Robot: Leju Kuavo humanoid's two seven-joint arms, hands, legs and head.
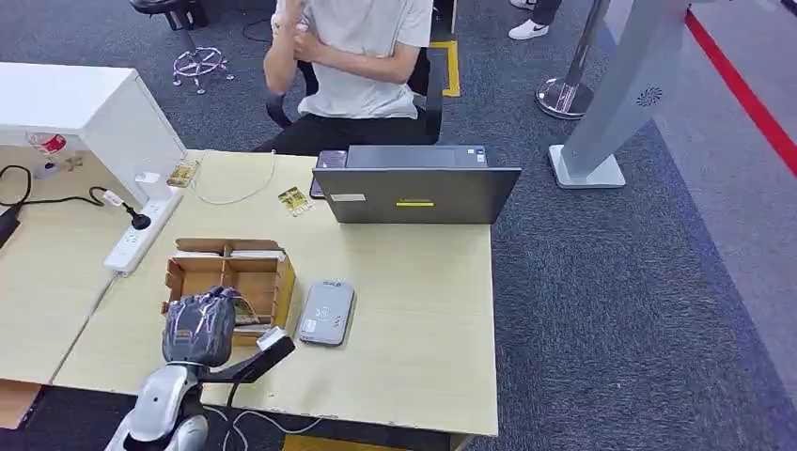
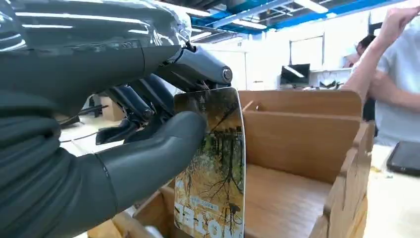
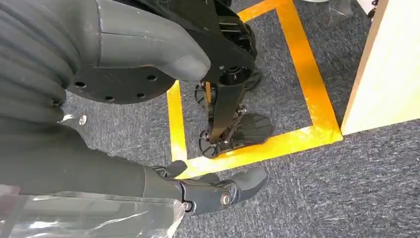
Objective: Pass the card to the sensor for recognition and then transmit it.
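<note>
My left hand (image 1: 199, 324) reaches over the near edge of the open cardboard box (image 1: 230, 277) on the wooden table (image 1: 414, 319). In the left wrist view its thumb and fingers (image 2: 148, 163) pinch a card (image 2: 213, 168) printed with yellow autumn trees, held upright at the box's (image 2: 302, 144) near compartment. The grey card sensor (image 1: 326, 313) lies flat just right of the box, apart from the hand. My right hand (image 3: 114, 89) hangs over the grey carpet beside the table, its fingers apart and holding nothing.
A dark laptop (image 1: 414, 193) stands at the table's far edge with a seated person (image 1: 357, 56) behind it. A white power strip (image 1: 141, 235) and cables lie to the left beside a white cabinet (image 1: 85, 113). Another card (image 1: 294, 200) lies near the laptop.
</note>
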